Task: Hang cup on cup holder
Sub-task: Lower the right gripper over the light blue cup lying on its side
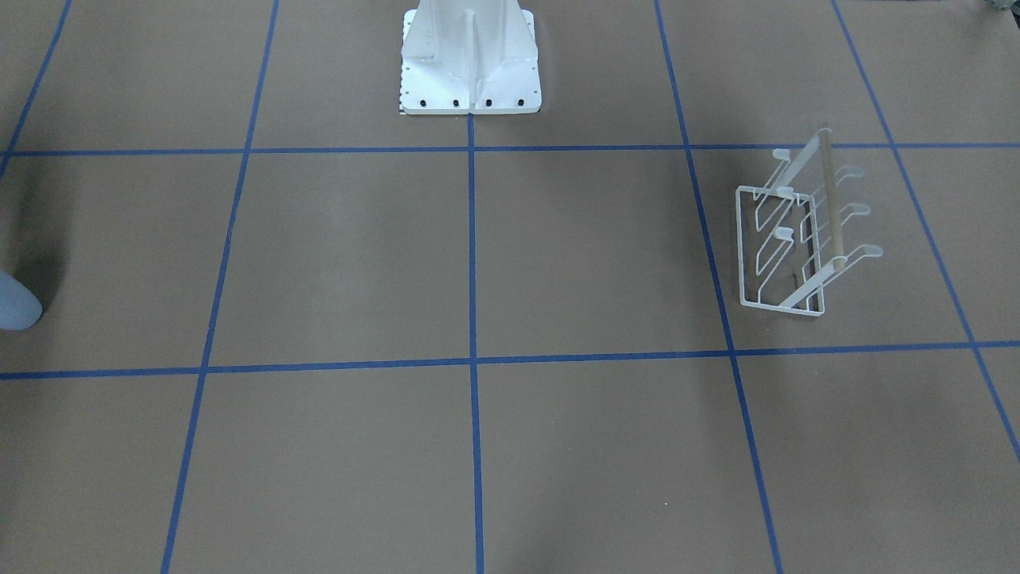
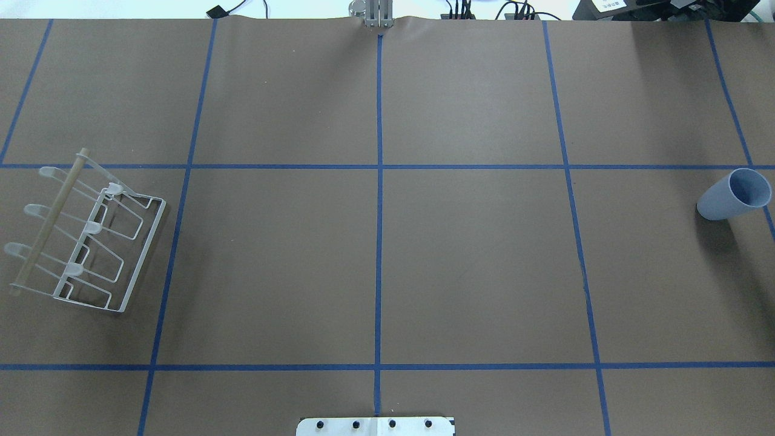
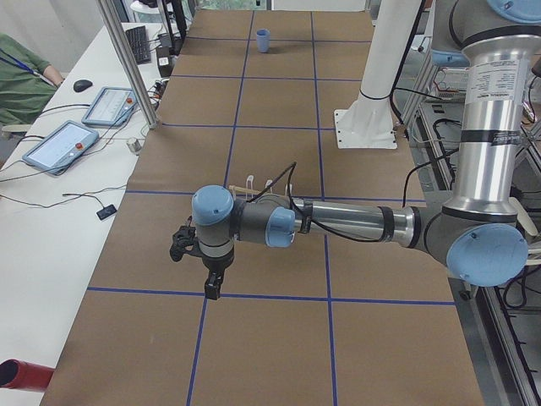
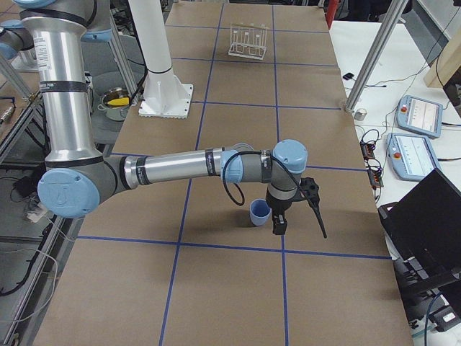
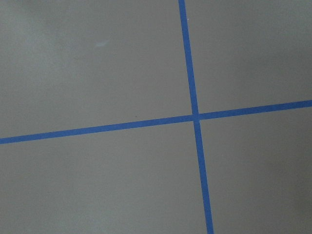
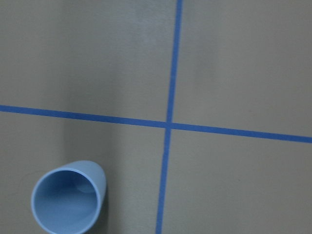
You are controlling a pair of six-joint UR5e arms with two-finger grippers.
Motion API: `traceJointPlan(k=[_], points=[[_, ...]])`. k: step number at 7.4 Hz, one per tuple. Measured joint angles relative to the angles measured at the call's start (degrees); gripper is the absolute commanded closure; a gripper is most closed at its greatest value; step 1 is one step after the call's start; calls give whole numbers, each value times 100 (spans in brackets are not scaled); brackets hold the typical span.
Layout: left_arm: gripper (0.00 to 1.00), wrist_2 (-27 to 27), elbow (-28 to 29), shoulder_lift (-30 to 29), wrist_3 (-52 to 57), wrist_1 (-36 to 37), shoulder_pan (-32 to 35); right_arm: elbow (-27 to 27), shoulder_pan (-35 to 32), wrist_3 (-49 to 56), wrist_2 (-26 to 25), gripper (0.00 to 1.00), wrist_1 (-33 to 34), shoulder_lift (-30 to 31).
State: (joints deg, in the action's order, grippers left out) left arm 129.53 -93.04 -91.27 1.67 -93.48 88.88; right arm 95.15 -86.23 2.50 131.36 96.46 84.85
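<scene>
The pale-blue cup (image 2: 732, 195) stands upright, mouth up, near the table's right end; it also shows in the front view (image 1: 16, 301), the right side view (image 4: 259, 212) and the right wrist view (image 6: 68, 202). The white wire cup holder (image 2: 85, 236) with a tan wooden rod stands at the left end (image 1: 797, 231), with nothing on its prongs. My right gripper (image 4: 279, 226) hangs point-down just beside the cup; I cannot tell if it is open. My left gripper (image 3: 211, 290) hangs over bare table near the holder, which its arm partly hides; I cannot tell if it is open.
The white robot pedestal (image 1: 470, 60) stands at the table's middle edge. Blue tape lines (image 5: 195, 117) cross the brown table. Beside the table are tablets (image 3: 59, 144), a metal post (image 3: 127, 59) and a seated person (image 3: 21, 76).
</scene>
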Motion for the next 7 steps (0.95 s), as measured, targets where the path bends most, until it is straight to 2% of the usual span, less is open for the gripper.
traceJointPlan(k=[2,5,7], points=[[2,10,1,-4,7,-45,-2,-106,464,-109,53,0,-302,5],[2,25,5,-4,8,-56,-2,-658,791,-148,85,0,-1090,86],[2,28,5,-10,8,-57,-2,-768,928,-153,88,0,-1210,79]])
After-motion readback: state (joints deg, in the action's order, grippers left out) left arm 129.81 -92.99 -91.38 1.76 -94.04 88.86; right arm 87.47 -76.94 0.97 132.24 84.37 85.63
